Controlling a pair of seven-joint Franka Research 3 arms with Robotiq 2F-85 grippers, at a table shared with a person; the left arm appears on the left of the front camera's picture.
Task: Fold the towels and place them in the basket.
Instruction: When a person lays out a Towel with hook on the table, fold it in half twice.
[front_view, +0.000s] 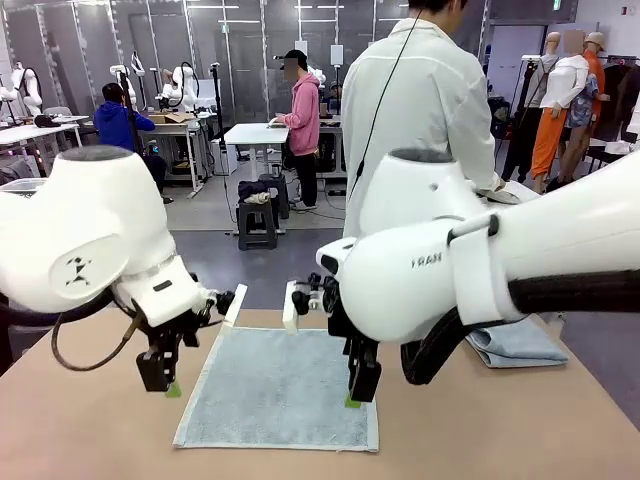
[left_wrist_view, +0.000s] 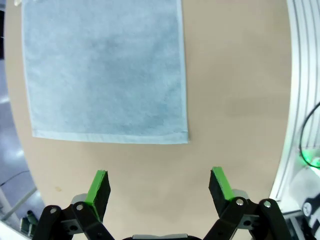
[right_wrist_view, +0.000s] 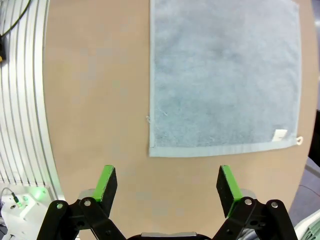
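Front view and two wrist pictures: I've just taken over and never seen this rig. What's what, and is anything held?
The front view looks across the table from between two white robot arms toward a person at the far side. The other two pictures come from a camera on each wrist, looking along that gripper's black, green-tipped fingers. One pale blue towel lies spread flat on the table. The left gripper hangs near its left edge, the right gripper near its right edge; both are open and hold nothing. A second towel, folded, lies farther right.
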